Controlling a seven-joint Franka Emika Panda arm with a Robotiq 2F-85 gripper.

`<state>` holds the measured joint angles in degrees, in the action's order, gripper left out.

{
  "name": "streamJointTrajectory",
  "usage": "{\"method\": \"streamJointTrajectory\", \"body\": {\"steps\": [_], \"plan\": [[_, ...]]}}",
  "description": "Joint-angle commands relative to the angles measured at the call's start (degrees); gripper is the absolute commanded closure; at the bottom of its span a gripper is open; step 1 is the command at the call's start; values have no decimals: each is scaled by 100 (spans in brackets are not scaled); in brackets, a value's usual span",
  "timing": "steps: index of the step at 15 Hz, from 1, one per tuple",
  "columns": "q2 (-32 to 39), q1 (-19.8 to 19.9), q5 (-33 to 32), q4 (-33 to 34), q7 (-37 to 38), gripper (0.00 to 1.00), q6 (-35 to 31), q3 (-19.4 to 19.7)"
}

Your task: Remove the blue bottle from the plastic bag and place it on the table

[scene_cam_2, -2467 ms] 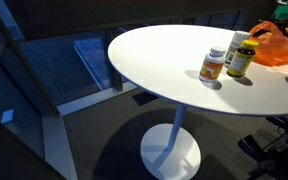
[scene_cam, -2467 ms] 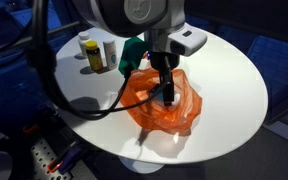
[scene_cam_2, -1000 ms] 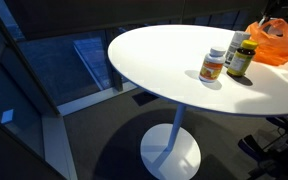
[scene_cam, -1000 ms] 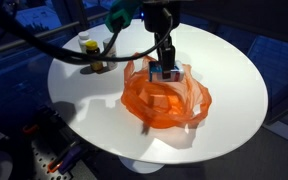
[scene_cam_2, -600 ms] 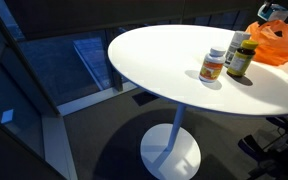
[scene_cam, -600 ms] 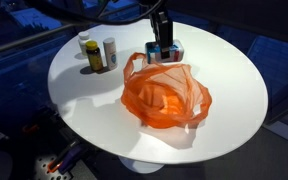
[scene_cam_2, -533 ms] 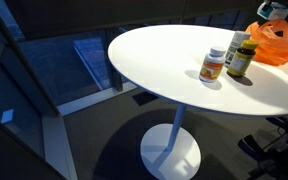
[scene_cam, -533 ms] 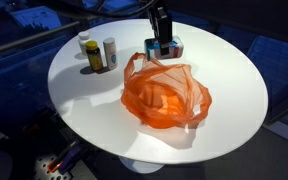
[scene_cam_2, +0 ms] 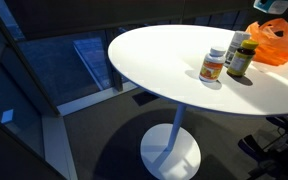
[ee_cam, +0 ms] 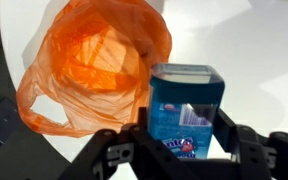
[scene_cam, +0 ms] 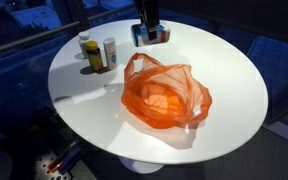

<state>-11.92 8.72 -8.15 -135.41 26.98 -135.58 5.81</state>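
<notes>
- At the bottom edge of the wrist view, the gripper (ee_cam: 184,150) is closed partway. Its dark fingers (ee_cam: 119,155) press the left and right sides of the blue bottle (ee_cam: 187,100), which lies on its side between them in the lower middle of the frame.
- The bottle has a flat, darker top and a label low on its front; the print is readable only in part.
- Up and left of it lies the orange plastic bag (ee_cam: 89,60), slack and crumpled on the white table (ee_cam: 254,50), one loop handle sagging toward the lower left. The bottle is outside the bag. Its upper left corner overlaps the bag's edge in the picture — whether they touch cannot be told.
- In an exterior view the bag (scene_cam: 167,93) sits near the middle of the round table (scene_cam: 234,70). The held bottle (scene_cam: 152,36) is at the top middle of the frame, by the far rim and apart from the bag. Its base is clear of the tabletop.
- Left of it in that view stand a yellow-labelled pill bottle (scene_cam: 88,53) and two paler pill bottles (scene_cam: 109,52), just beside each other.
- In an exterior view from lower down, the bag (scene_cam_2: 281,38) shows at the right edge — beyond the three pill bottles.
- The table's pedestal foot (scene_cam_2: 172,150) stands on dark floor.
</notes>
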Motion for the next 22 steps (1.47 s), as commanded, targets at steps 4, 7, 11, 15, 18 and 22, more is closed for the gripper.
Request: {"method": "streamJointTrajectory", "body": {"steps": [4,7,11,15,18,22], "plan": [[47,92,24,10,-23,60,6,-63],[13,31,6,-154,-97,60,-174,-120],[-64,-113,121,-582,-400,60,-762,-236],[95,-238,294,-893,-686,60,-1280,-264],[201,-313,568,-1085,-1014,60,-1522,-237],[387,-350,912,-1280,-1397,60,-1730,-213]]}}
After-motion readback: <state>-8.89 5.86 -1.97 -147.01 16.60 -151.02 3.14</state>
